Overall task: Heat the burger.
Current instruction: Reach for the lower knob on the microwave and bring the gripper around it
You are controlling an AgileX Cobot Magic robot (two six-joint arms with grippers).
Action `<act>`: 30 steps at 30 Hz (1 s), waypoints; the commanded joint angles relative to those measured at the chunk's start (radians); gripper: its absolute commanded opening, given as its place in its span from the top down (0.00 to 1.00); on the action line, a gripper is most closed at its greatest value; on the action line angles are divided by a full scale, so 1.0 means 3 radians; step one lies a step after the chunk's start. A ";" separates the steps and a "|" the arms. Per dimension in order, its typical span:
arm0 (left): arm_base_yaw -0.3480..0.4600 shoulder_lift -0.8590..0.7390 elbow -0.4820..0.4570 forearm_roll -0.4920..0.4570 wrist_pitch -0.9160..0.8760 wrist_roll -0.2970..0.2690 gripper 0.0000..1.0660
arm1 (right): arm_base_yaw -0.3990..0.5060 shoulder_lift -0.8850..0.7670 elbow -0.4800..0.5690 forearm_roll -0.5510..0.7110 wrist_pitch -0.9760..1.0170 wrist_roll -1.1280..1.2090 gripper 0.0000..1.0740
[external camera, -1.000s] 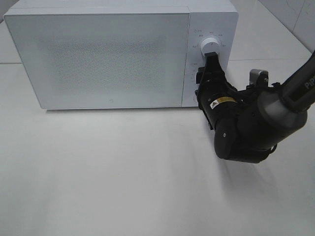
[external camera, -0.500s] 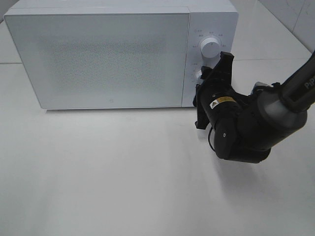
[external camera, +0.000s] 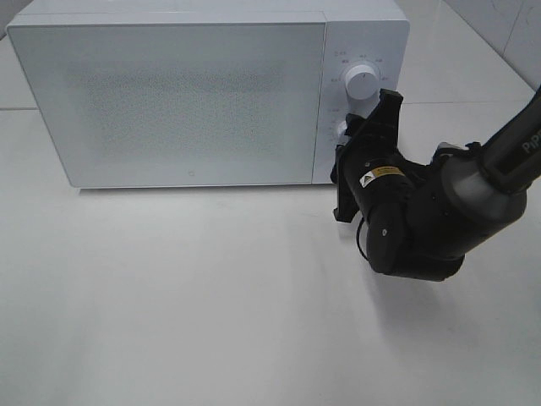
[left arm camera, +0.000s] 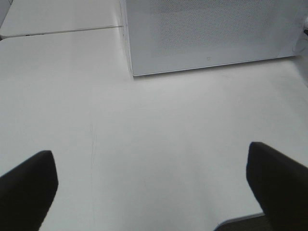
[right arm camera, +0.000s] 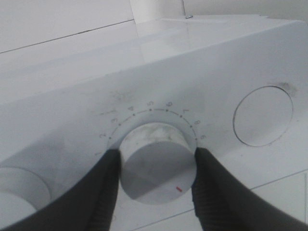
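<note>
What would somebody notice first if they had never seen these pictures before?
The big white microwave stands at the back of the table with its door shut. At its right end, the black right pincer pinches a round white knob on the control panel, one finger on each side.

The burger was out of sight. The white microwave (external camera: 254, 10) stood squarely at about eleven o'clock on the table (external camera: 169, 296), its speckled door (external camera: 169, 101) shut flush. At three o'clock of the door ran the control strip. There the upper knob (external camera: 361, 82) sat at twelve o'clock of the lower knob (right arm camera: 156, 163), which bore a small red mark near its rim, inside a ring of numerals.
</note>
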 commanded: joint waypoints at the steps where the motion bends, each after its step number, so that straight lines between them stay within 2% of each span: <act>1: 0.0010 -0.0057 0.0007 -0.0037 -0.0007 -0.0027 0.06 | 0.0043 -0.0040 -0.0157 -0.0587 -0.0607 0.0037 0.95; 4: 0.0010 -0.0057 0.0007 -0.0037 -0.0007 -0.0027 0.06 | 0.0043 -0.0040 -0.0157 -0.0520 -0.0607 0.0007 0.93; 8: 0.0010 -0.0057 0.0007 -0.0037 -0.0007 -0.0027 0.06 | 0.0043 -0.0040 -0.0157 -0.0367 -0.0607 -0.0030 0.85; 10: 0.0010 -0.0057 0.0007 -0.0037 -0.0007 -0.0027 0.06 | 0.0043 -0.0040 -0.0157 -0.0140 -0.0607 -0.0100 0.77; 12: 0.0010 -0.0057 0.0007 -0.0037 -0.0007 -0.0027 0.06 | 0.0043 -0.0040 -0.0157 -0.0073 -0.0607 -0.0150 0.74; 13: 0.0010 -0.0057 0.0007 -0.0037 -0.0007 -0.0027 0.06 | 0.0043 -0.0040 -0.0157 0.0043 -0.0607 -0.0223 0.67; 15: 0.0010 -0.0057 0.0007 -0.0037 -0.0007 -0.0027 0.06 | 0.0043 -0.0040 -0.0157 0.0143 -0.0607 -0.0317 0.64; 16: 0.0010 -0.0057 0.0007 -0.0037 -0.0007 -0.0027 0.06 | 0.0043 -0.0040 -0.0157 0.0207 -0.0607 -0.0363 0.57; 20: 0.0010 -0.0057 0.0007 -0.0037 -0.0007 -0.0027 0.06 | 0.0043 -0.0043 -0.0157 0.0367 -0.0607 -0.0613 0.49; 21: 0.0010 -0.0057 0.0007 -0.0037 -0.0007 -0.0027 0.06 | 0.0043 -0.0067 -0.0157 0.0440 -0.0603 -0.0770 0.44; 26: 0.0010 -0.0057 0.0007 -0.0037 -0.0007 -0.0027 0.06 | 0.0043 -0.0157 -0.0090 0.0430 -0.0597 -0.1090 0.36; 28: 0.0010 -0.0057 0.0007 -0.0037 -0.0007 -0.0027 0.06 | 0.0050 -0.0210 -0.0017 0.0347 -0.0553 -0.1280 0.35; 30: 0.0010 -0.0057 0.0007 -0.0037 -0.0007 -0.0027 0.06 | 0.0053 -0.0300 0.0113 0.0087 -0.0383 -0.1417 0.35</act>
